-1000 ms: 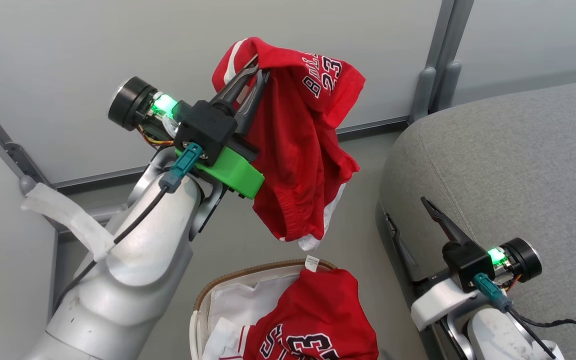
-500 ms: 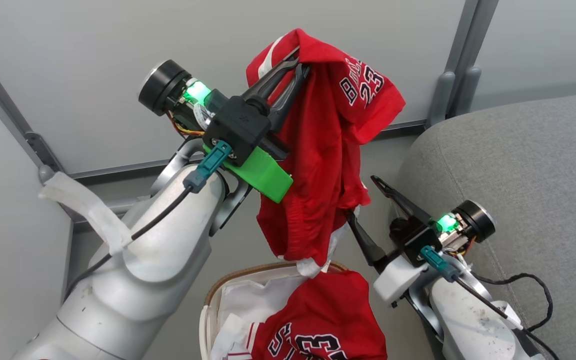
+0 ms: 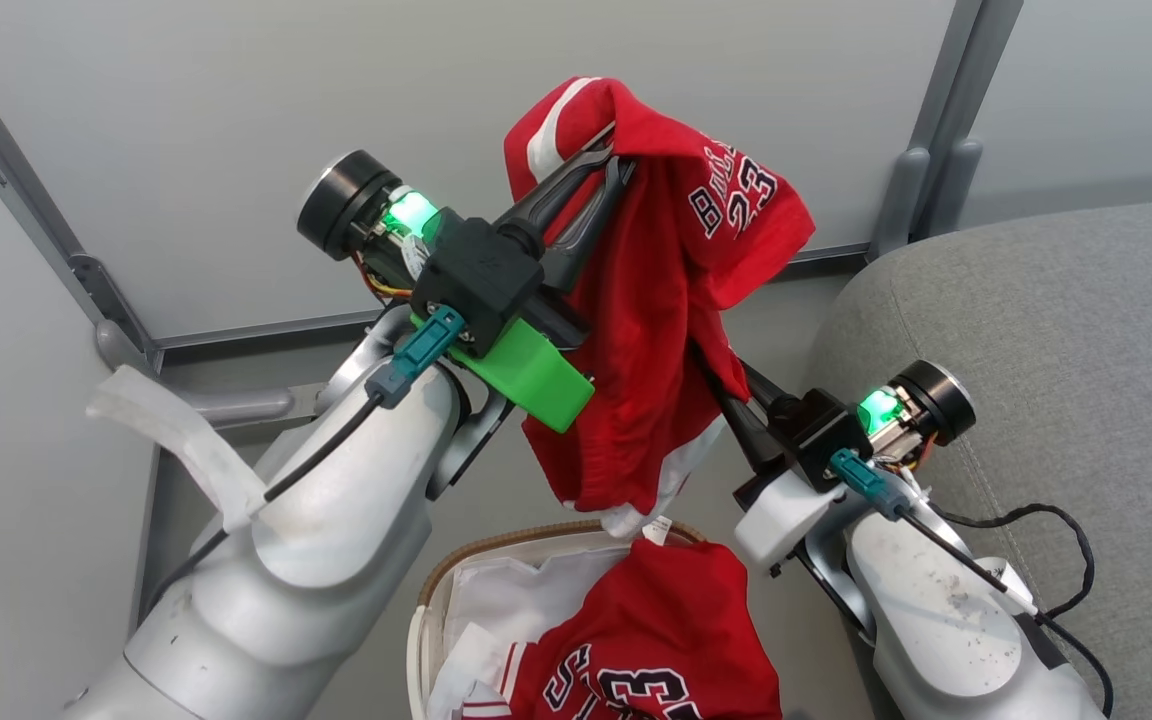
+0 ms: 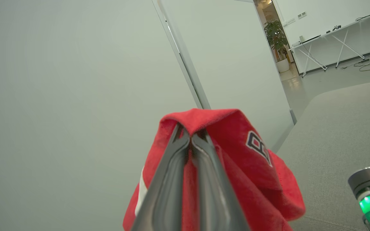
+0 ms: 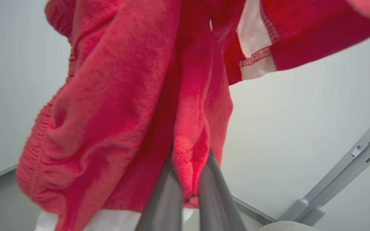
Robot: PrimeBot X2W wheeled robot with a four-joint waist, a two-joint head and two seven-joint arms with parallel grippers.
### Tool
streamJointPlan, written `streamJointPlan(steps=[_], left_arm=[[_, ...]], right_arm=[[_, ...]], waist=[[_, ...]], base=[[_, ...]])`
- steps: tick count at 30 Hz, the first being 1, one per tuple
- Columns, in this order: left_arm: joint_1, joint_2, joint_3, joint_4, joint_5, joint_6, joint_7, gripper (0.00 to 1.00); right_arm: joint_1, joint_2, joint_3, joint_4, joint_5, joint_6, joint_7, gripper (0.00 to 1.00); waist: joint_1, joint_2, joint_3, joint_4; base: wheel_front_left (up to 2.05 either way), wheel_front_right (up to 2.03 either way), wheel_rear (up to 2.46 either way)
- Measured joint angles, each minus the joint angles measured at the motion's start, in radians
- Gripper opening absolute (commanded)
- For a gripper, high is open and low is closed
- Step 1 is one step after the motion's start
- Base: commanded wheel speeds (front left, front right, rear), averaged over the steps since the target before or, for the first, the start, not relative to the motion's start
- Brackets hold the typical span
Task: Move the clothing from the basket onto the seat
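A red garment [image 3: 656,330] with a white stripe and "23" lettering hangs in the air from my left gripper [image 3: 604,168], which is shut on its top fold. The left wrist view has the same cloth [image 4: 236,154] draped over the closed fingertips of that gripper [image 4: 189,134]. My right gripper [image 3: 728,385] reaches into the garment's lower right side. In the right wrist view, this gripper [image 5: 189,157] is shut on a hanging fold of the cloth [image 5: 114,96]. The red "23" jersey [image 3: 656,650] lies in the basket [image 3: 496,550] below. The grey seat [image 3: 1066,350] is at the right.
Pale partition walls with grey metal posts [image 3: 946,110] stand behind the basket and seat. A white liner [image 3: 516,600] shows inside the basket. Grey floor [image 3: 476,510] lies between the wall and the basket. A black cable [image 3: 1056,520] trails from my right arm over the seat's edge.
My right gripper has swung up and left from beside the seat to the hanging garment, and has gone from open to shut on a fold. The left gripper still holds the garment up.
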Motion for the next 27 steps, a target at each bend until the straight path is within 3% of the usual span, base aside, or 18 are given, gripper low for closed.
streamJointPlan(steps=[12,13,14,15,16,27], left_arm=[[0.119,-0.002,0.056,0.030,-0.053,0.010,0.000,0.00],[0.138,-0.007,0.066,0.033,-0.061,0.011,0.000,0.15],[0.157,-0.012,0.075,0.035,-0.068,0.014,0.000,0.37],[0.172,-0.015,0.082,0.036,-0.070,0.015,0.000,0.78],[0.191,-0.020,0.091,0.037,-0.074,0.015,0.000,1.00],[0.394,-0.062,0.186,0.088,-0.116,0.006,0.000,1.00]], right_arm=[[0.004,0.000,-0.036,-0.015,0.004,0.000,0.000,0.00],[0.004,0.000,-0.041,-0.020,0.003,0.000,0.000,0.00],[0.005,0.000,-0.048,-0.025,0.003,0.000,0.000,0.00],[0.005,0.000,-0.054,-0.029,0.003,0.000,0.000,0.00],[0.005,0.000,-0.062,-0.034,0.001,0.000,0.000,0.00],[0.028,0.000,-0.171,-0.083,-0.049,0.000,0.000,0.00]], waist=[[0.0000,0.0000,-0.001,-0.018],[0.0000,0.0000,-0.001,-0.020],[0.0000,0.0000,-0.002,-0.023],[0.0000,0.0000,-0.002,-0.024],[0.0000,0.0000,-0.002,-0.026],[0.0000,0.0000,-0.001,-0.046]], base=[[0.00,0.00,0.00],[0.00,0.00,0.00],[0.00,0.00,0.00],[0.00,0.00,0.00],[0.00,0.00,0.00],[0.00,0.00,0.00]])
